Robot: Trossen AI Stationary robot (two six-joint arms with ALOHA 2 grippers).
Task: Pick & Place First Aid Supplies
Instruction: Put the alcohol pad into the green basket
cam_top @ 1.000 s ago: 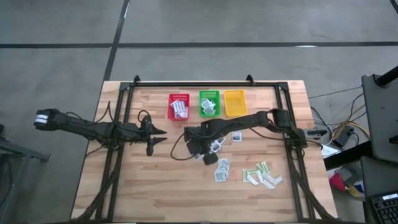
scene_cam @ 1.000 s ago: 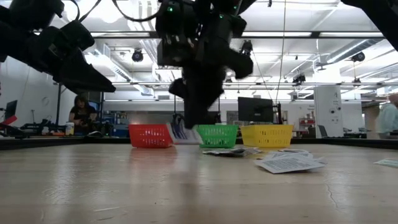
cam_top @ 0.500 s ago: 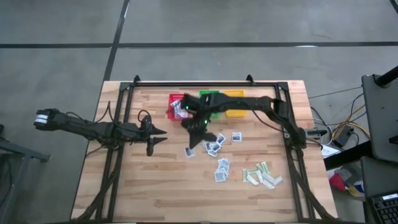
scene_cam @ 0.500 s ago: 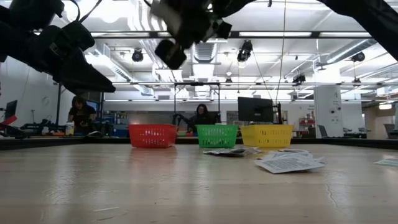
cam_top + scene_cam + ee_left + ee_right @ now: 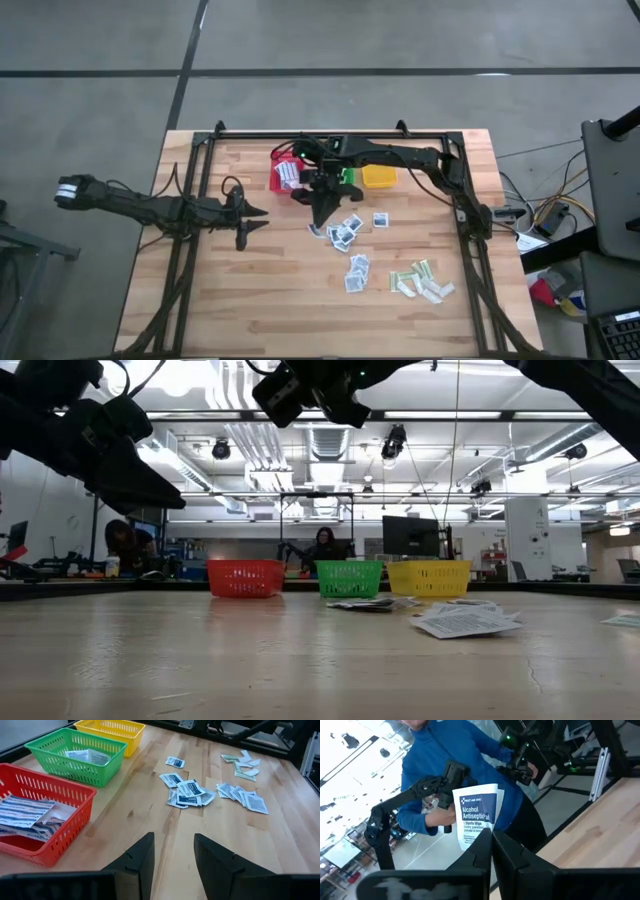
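left arm [image 5: 150, 208]: dark, slim links; white-banded block at outer end; black cable looped near wrist
left gripper [image 5: 172, 852]: two black wedge fingers
right arm [image 5: 420, 165]: dark, jointed; green light near wrist
right gripper [image 5: 491, 851]: two black fingers

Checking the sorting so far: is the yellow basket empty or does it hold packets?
Empty, as far as shown: the yellow basket shows only bare mesh in the left wrist view, unlike the green basket.

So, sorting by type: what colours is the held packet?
White with a blue band, packet; clearest in the right wrist view.
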